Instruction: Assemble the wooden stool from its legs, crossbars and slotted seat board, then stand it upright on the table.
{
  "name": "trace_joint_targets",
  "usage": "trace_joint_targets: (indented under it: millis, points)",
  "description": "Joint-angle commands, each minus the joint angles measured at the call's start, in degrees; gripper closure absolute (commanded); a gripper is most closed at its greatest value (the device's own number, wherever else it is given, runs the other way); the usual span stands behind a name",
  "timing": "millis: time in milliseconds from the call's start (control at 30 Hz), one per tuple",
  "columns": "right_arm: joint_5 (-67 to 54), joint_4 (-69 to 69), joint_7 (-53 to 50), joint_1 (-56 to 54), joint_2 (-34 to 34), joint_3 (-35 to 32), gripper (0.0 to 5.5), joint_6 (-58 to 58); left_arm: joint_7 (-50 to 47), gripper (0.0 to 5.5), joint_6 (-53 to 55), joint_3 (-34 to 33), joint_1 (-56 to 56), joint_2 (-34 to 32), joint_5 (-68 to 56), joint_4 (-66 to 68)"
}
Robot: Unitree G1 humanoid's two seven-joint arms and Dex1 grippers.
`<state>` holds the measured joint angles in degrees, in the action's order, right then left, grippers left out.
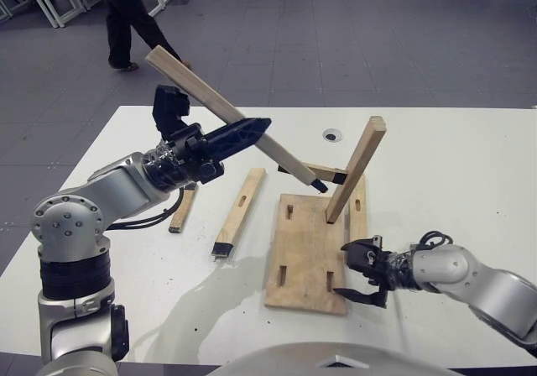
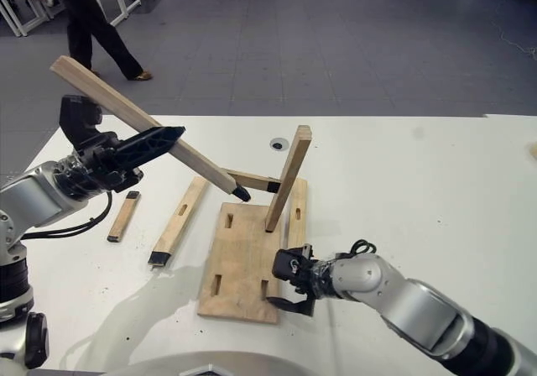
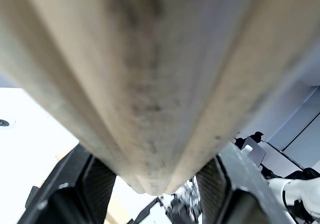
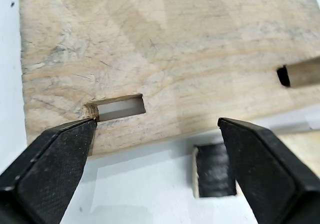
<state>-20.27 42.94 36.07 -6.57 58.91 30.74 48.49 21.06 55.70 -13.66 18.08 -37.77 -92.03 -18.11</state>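
Subject: slotted seat board point(image 1: 304, 254), lying flat on the table point(image 1: 453, 166) close to its front edge, about midway along it.

Fitted: one leg point(image 1: 357, 168) stands in the slot at the board's far right corner and leans noticeably. A crossbar point(image 1: 323, 173) juts from its side towards the left. Whether that joint is fully home cannot be told.

In hand: the left gripper point(image 1: 256, 130) is clamped on a second leg point(image 1: 210, 95). It is held aloft and slanted, its dark lower tip just by the crossbar's free end, above the board's far edge.

Loose stock: a third leg point(image 1: 239, 211) lies flat just left of the board. A short bar point(image 1: 179, 211) lies farther left, partly behind the left arm. A further piece point(image 1: 359, 206) lies along the board's right edge.

Right gripper point(image 1: 342, 269): fingers spread wide and holding nothing, at the board's near right corner. One fingertip point(image 4: 75, 134) is at an empty slot.

Assessment: early stage. Three slots show empty. Outstanding: seating the held leg, fitting the other legs and crossbars, and standing the stool upright.
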Motion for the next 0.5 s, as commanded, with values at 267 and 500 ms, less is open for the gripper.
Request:
trace_joint_targets:
  millis: [267, 500]
  points:
    - [9.1, -10.4, 6.1, 4.4, 5.8, -3.9, 1.03, -7.4, 23.0, 3.46, -4.8, 8.4, -7.3, -10.3, 29.1, -1.7]
    - [10.2, -10.5, 7.3, 5.6, 4.6, -5.6, 1.03, -8.3, 31.0, 3.46, -12.2, 11.6, -6.1, -3.6, 37.2, 5.2]
